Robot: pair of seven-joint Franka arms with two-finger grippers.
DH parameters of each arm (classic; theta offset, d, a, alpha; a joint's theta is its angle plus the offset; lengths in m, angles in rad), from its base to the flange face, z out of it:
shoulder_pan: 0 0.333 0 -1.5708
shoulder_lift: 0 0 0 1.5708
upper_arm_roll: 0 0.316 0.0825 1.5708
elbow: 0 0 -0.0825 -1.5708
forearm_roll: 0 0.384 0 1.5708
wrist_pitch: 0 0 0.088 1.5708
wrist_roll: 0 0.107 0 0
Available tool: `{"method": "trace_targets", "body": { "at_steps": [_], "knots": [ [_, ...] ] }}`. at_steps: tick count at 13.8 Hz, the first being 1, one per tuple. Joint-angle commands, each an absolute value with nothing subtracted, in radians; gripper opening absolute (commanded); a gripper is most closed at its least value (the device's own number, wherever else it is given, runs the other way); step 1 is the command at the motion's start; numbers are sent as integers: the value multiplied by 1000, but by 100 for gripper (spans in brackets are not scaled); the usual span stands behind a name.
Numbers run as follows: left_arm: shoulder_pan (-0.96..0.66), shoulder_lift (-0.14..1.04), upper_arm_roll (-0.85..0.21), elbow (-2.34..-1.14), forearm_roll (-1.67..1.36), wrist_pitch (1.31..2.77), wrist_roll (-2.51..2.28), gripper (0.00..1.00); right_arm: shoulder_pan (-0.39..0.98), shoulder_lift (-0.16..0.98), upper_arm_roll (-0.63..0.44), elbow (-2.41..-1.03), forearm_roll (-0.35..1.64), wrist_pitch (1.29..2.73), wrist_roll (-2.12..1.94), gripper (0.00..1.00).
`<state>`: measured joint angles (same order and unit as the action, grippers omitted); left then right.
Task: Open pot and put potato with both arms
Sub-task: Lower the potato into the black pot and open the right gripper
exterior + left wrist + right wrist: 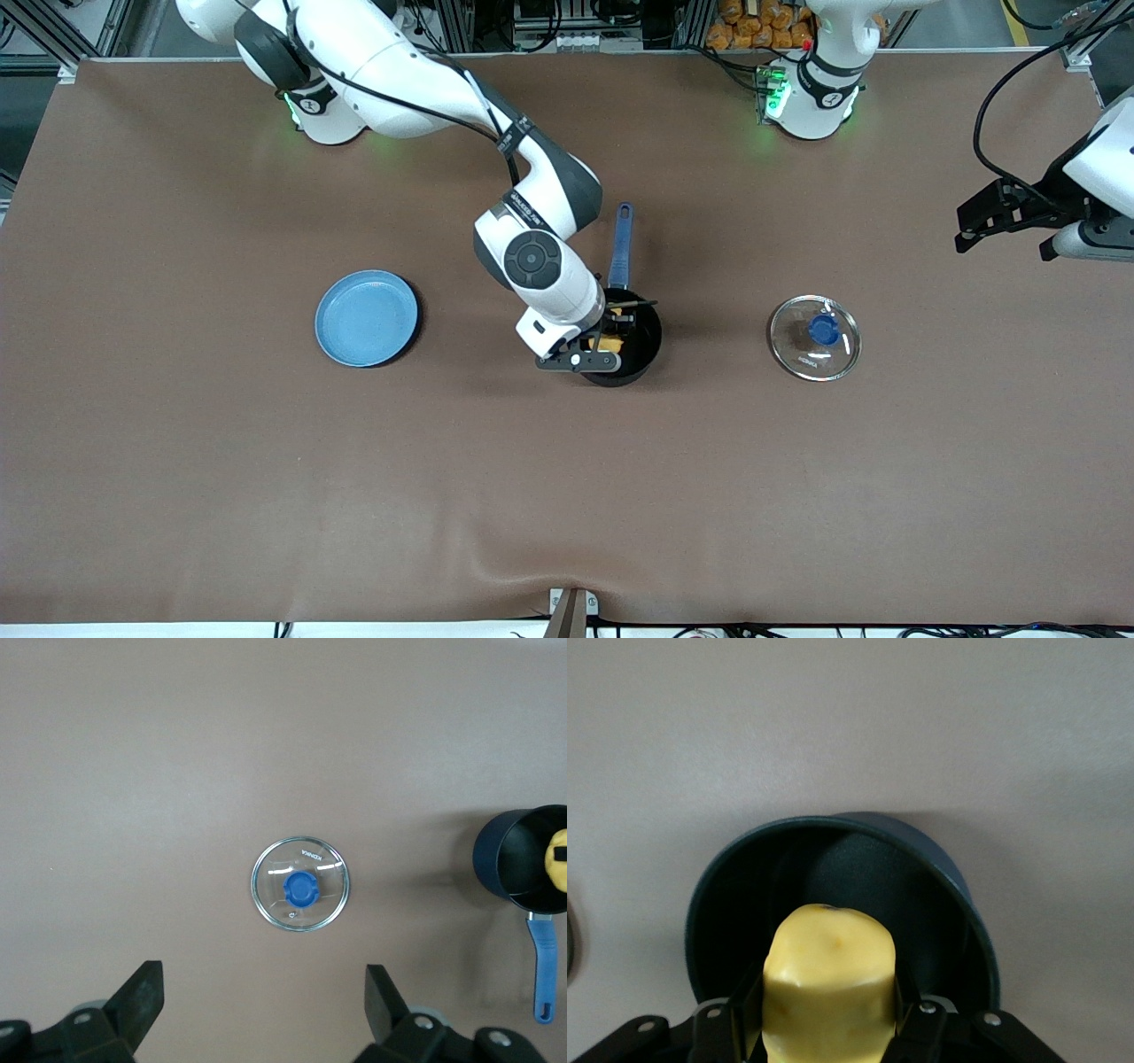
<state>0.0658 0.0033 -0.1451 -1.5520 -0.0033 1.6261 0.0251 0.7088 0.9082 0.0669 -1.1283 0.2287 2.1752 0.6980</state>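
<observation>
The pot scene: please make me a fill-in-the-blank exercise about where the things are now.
1. The right gripper holds the ____ over the open pot.
2. The glass lid lies on the ____, beside the pot, toward the left arm's end.
3. The left gripper, up over the lid, has its fingers ____.
4. The blue plate has ____ on it.

Missing words: potato; table; open; nothing

Right tool (595, 347) clamped, arm reaching mid-table; left tool (1005, 232) spread wide, arm waiting aloft
</observation>
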Motion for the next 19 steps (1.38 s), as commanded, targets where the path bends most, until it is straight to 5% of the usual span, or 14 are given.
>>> {"method": "trace_targets", "body": {
  "at_steps": [1, 6, 9, 16, 18, 19],
  "knots": [
    [54, -14, -126, -1539, -25, 1605, 18, 100, 730, 945, 52, -1065, 238, 2161, 729, 0],
    [34, -14, -111, -1539, -22, 1595, 12, 100, 747, 982, 54, -1057, 200, 2204, 730, 0],
    [-145, -17, 89, -1539, -25, 1580, 17, 100, 749, 1000, 54, -1055, 196, 2209, 730, 0],
    [-71, -21, 5, -1539, -23, 1575, 14, 100, 775, 1045, 52, -1055, 195, 2282, 732, 0],
    [-69, -21, 9, -1539, -23, 1575, 18, 100, 775, 1046, 52, -1058, 192, 2287, 730, 21],
    [-69, -21, 9, -1539, -23, 1575, 17, 100, 776, 1046, 52, -1061, 161, 2287, 732, 48]
  ]
}}
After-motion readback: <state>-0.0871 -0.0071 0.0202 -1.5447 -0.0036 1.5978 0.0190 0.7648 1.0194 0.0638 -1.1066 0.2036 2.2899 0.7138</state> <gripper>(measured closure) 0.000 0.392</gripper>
